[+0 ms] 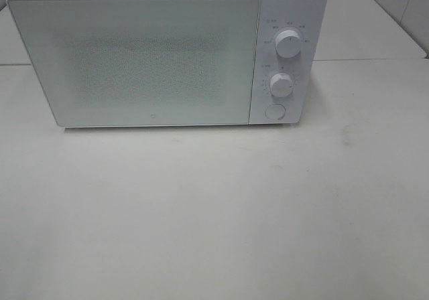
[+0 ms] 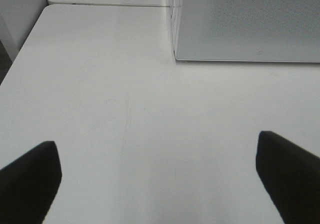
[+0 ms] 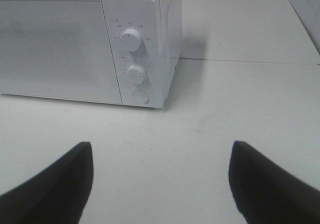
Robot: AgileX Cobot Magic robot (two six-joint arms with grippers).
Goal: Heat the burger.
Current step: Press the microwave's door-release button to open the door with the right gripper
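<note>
White tabletop (image 1: 214, 213) is seen filling the lower half of the exterior view, and a white microwave (image 1: 141, 59) is set on it toward the back. Its door (image 1: 134, 62) is shut, and nothing can be made out through the speckled panel. Two knobs are mounted one above the other on the strip to the right of the door: the upper knob (image 1: 288, 43) and the lower knob (image 1: 281, 84), with a round button (image 1: 273, 111) placed beneath them.

The left gripper (image 2: 160, 184) is held above bare table in front of the microwave's left corner. Its dark fingers (image 2: 30, 184) are spread wide, and nothing is gripped between them. The right gripper (image 3: 162, 184) is held facing the knob strip, well apart from it. Its fingers (image 3: 270, 189) are likewise parted, with only table seen between them.

The burger is shown in none of the views, so its place cannot be told.
</note>
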